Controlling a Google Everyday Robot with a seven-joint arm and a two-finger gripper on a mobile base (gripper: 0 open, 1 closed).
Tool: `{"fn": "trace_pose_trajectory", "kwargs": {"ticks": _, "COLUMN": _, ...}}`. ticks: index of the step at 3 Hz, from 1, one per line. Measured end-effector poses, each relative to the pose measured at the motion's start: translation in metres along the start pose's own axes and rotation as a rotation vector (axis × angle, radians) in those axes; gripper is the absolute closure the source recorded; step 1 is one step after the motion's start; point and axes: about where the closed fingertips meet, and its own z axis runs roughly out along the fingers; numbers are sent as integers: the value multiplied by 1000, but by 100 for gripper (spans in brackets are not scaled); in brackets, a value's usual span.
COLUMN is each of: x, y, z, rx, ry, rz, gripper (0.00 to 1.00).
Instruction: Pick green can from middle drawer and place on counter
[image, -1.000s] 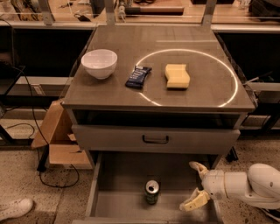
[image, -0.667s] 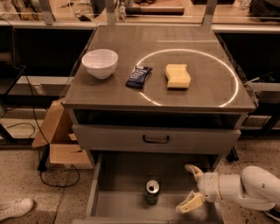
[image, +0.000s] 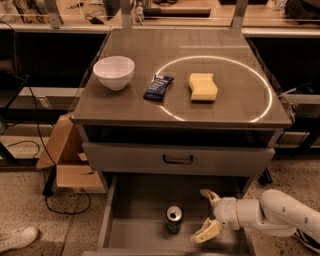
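Note:
The green can (image: 174, 219) stands upright on the floor of the open middle drawer (image: 135, 220), near its centre, silver top up. My gripper (image: 204, 214) is inside the drawer just right of the can, level with it, with its two tan fingers spread open and empty. One fingertip (image: 206, 193) sits behind and the other (image: 199, 236) in front. A small gap separates them from the can. The white arm (image: 272, 215) reaches in from the right. The counter (image: 150, 112) with the white circle (image: 267, 95) is above.
On the counter are a white bowl (image: 114, 72), a dark blue snack packet (image: 158, 87) and a yellow sponge (image: 203, 86). A closed drawer front with a dark handle (image: 178, 159) hangs above the open drawer. A cardboard box (image: 67, 155) and cables lie on the floor at left.
My gripper has moved left inside the drawer, closing in on the can from the right. The can has not moved.

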Motion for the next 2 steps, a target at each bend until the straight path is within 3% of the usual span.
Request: {"fn": "trace_pose_trajectory", "kwargs": {"ticks": 2, "x": 33, "y": -10, "z": 23, "rx": -41, "ry": 15, "rz": 57, "gripper": 0}}
